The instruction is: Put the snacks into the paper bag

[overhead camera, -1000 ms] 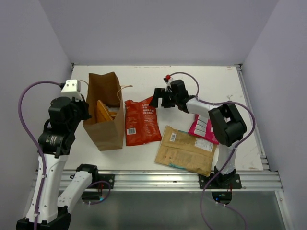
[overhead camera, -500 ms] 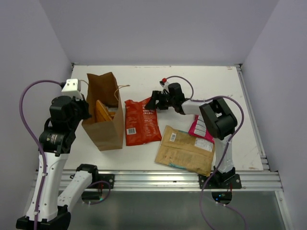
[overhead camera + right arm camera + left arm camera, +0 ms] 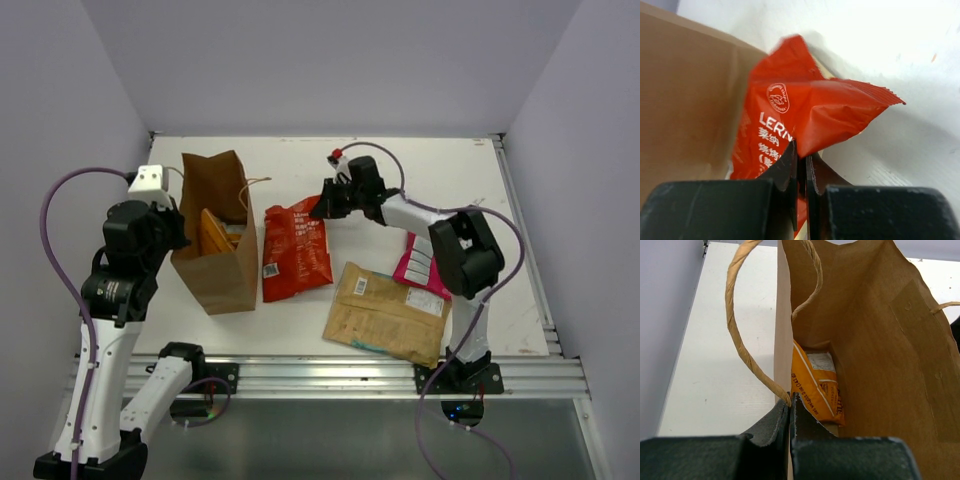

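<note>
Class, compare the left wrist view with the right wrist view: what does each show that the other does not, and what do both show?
Left wrist only: the orange packet lying inside the bag, a twine handle, and the left gripper shut on the bag's rim. Right wrist only: the red packet, its corner pinched by the right gripper. Both: brown bag paper and the white table.

Left fingers (image 3: 770, 429) and right fingers (image 3: 785, 170) both pinched closed, right arm (image 3: 420, 216) bent at the elbow.
</note>
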Available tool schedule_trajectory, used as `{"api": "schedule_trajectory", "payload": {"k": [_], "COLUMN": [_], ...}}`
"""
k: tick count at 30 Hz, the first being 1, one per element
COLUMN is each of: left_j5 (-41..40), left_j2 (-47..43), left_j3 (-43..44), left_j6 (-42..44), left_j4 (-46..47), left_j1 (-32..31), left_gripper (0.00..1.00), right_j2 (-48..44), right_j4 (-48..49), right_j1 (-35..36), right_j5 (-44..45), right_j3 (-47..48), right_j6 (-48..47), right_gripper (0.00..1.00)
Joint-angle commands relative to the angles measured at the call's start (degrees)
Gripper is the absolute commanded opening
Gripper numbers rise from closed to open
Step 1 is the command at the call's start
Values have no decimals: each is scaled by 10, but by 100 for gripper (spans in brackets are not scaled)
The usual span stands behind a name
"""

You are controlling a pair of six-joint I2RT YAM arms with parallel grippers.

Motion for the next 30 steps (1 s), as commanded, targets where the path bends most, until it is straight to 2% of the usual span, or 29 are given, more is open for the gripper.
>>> {"api": "schedule_trajectory", "payload": {"k": [1,2,3,5,9,14,18,19,21,30], "left_j5": [10,9,10,10,13,17,17,16,15,12], "left_j2": [-8,-11,-12,-16,-18,-23,-29,-30,-33,-46], "left_j3": [-5,-6,-7,-8,-10,-9,-9,-9,-9,-12], "left_j6": [11,11,11,11,11,11,11,11,11,11], "left_j4": [4,4,4,5,6,7,7,6,5,5], "left_j1": [-5,-5,-5,-6,-6,-7,-7,-8,-10,-24], "left_gripper": [0,0,0,0,0,0,0,0,0,0], "right_j2": [-152,-166,-182,-192,-192,-125,-40,-28,-16,-49], "right_j4": [-113,-157,-174,-198,-187,-146,-162,-167,-159,-141], "right_j1": [4,4,5,10,34,89,154,185,213,325], "right_j5": [84,106,141,172,227,288,336,353,394,513], "right_j3": [129,156,214,266,393,524,706,725,728,626], "right_j6": [-106,-124,-130,-141,-143,-135,-162,-172,-202,-297], "right_gripper": [0,0,0,0,0,0,0,0,0,0]}}
